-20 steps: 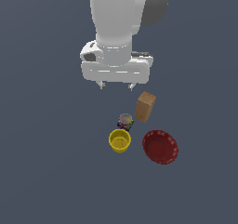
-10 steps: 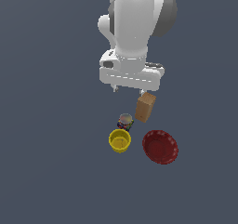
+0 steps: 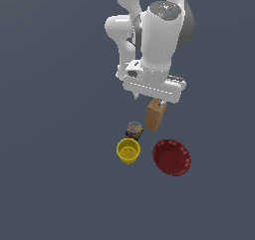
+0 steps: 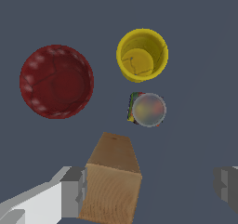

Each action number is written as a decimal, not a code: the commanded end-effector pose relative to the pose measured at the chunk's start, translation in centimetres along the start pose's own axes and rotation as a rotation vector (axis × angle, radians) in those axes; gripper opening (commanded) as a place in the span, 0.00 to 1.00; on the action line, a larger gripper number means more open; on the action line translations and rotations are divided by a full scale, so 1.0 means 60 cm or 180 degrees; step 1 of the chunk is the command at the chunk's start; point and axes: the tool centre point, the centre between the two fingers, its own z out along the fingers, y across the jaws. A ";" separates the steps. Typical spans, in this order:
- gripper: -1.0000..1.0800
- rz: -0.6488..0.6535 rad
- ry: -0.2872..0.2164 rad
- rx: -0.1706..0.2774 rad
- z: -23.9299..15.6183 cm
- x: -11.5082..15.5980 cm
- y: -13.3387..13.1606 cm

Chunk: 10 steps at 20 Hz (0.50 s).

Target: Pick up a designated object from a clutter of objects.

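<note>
The designated object, a tan-brown box [image 3: 155, 116], stands tallest in the clutter of objects, tilted a little. My gripper [image 3: 155, 99] hangs directly over its top in the exterior view. In the wrist view the gripper [image 4: 151, 188] is open. The box [image 4: 113, 181] sits close against one finger [image 4: 74, 190], with a wide gap to the other finger [image 4: 227, 183]. Nothing is held. Beside the box are a small multicoloured can [image 3: 134, 130], a yellow cup [image 3: 128, 151] and a dark red ridged bowl [image 3: 171, 157].
In the wrist view, the can [image 4: 148, 109] lies just beyond the box, the cup [image 4: 141, 55] farther on, and the bowl [image 4: 56, 81] to one side. All rest on a plain dark grey-blue surface [image 3: 55, 174].
The arm has swung toward the exterior view's right and come lower, so the gripper now sits over the box top. The objects have not moved.
</note>
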 end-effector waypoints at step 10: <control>0.96 0.0491 0.0017 -0.0010 0.062 -0.078 -0.044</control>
